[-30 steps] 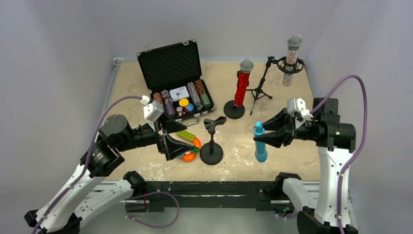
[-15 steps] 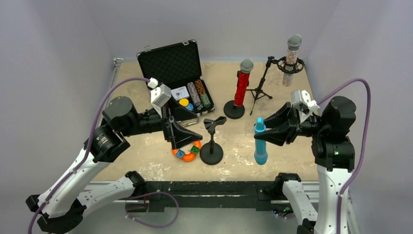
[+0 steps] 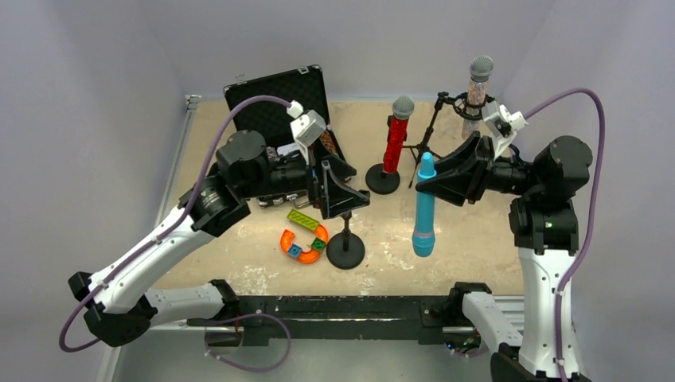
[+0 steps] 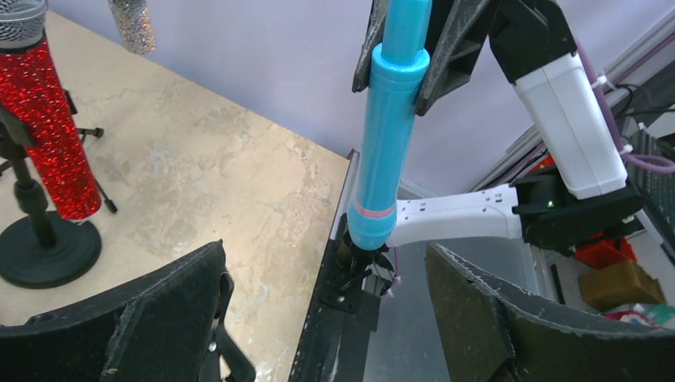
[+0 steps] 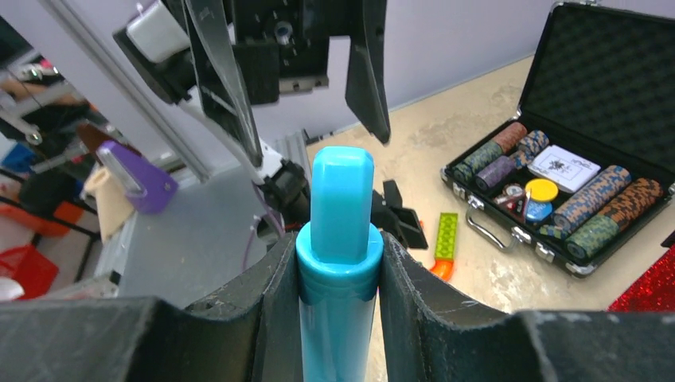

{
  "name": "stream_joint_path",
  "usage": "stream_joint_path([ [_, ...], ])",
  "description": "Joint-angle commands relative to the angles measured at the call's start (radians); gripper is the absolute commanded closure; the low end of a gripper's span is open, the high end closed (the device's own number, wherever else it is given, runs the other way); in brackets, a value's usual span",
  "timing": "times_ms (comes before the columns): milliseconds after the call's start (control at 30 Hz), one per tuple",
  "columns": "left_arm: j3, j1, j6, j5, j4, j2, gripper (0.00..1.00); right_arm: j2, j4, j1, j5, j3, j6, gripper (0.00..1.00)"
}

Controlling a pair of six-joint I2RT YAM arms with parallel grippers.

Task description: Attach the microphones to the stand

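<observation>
Right end effector (image 3: 426, 185): closed narrowly on the blue microphone (image 3: 424, 213), fingers (image 5: 406, 278) pressing both sides just below its narrow top.
Blue microphone: long axis near vertical, narrow end up, thick end down, hanging right of the small stand (image 3: 346, 243).
Left end effector (image 3: 349, 187): spread wide, holding nothing, over the small stand's top.
Red microphone (image 3: 396, 143): upright in a round-base stand (image 3: 383, 180).
Silver-pink microphone (image 3: 476, 95): upright in the ring of a tripod (image 3: 426, 143).

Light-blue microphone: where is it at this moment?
In the top view, right of centre: the light-blue microphone is held upright in the right gripper, just right of the empty black stand.
</observation>
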Motion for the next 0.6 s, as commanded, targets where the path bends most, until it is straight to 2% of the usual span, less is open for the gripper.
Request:
stream_joint_path([
  [0, 0.053, -0.047, -0.094, -0.064, 0.183, 0.052, 0.01, 0.028, 0.22, 0.007, 0.055, 0.04, 0.278, 1.0],
  [100, 0.098, -0.073, -0.113, -0.092, 0.225, 0.116, 0.01, 0.056, 0.311, 0.011, 0.065, 0.042, 0.384, 1.0],
  [300, 0.191, -0.119, -0.171, -0.105, 0.281, 0.24, 0.03, 0.092, 0.319, 0.015, 0.101, 0.084, 0.434, 1.0],
  [433, 0.192, -0.138, -0.228, -0.09, 0.346, 0.29, 0.1, 0.106, 0.363, 0.015, 0.109, 0.08, 0.489, 1.0],
  [567, 0.181, -0.151, -0.27, -0.088, 0.375, 0.321, 0.12, 0.117, 0.38, 0.016, 0.111, 0.073, 0.517, 1.0],
])
